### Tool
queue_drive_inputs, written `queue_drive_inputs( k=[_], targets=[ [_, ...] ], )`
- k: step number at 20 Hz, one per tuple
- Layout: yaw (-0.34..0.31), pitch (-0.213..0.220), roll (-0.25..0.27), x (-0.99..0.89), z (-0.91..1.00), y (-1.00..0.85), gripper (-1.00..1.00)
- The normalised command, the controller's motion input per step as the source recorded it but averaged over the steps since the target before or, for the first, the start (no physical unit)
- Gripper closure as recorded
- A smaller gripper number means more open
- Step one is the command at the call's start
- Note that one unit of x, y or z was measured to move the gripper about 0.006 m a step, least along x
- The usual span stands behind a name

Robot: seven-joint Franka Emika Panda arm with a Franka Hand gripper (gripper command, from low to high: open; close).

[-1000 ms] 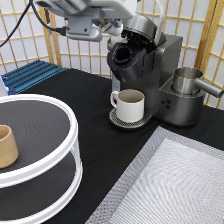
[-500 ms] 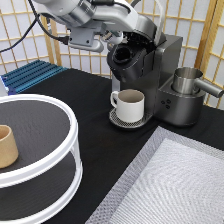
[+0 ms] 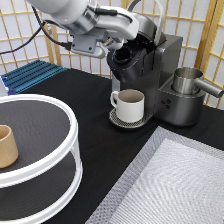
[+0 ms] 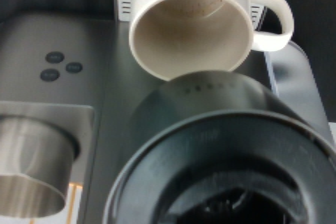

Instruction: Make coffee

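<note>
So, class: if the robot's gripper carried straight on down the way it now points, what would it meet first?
Most likely the open round pod chamber at the top of the dark grey coffee machine. The gripper hangs just above it, and the wrist view looks straight into it. The white handled ceramic mug sits lower, under the chamber.

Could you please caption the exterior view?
Robot tool at the dark grey coffee machine's open brew head, white ceramic mug below.

The arm reaches in from the exterior view's top left, well above the bench, wrist bent toward the view's right. Its pincer (image 3: 116, 44) hangs at the far end, angled downward.
</note>
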Motion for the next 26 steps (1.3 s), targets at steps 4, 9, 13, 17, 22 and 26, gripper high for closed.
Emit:
queue_drive_inputs(
  k=[4, 9, 13, 17, 22, 26],
  targets=[
    [-0.031, 0.0, -0.08, 0.16, -0.01, 0.4, 1.0],
    [-0.03, 0.0, -0.099, 0.25, 0.13, 0.43, 1.0],
    [-0.025, 0.0, -0.065, 0.23, 0.03, 0.23, 1.0],
    [-0.017, 0.0, -0.033, 0.08, -0.19, 0.02, 1.0],
    [-0.003, 0.003, -0.045, -0.09, -0.04, 0.0, 1.0],
    [0.013, 0.0, -0.035, -0.25, 0.16, 0.0, 1.0]
  ],
)
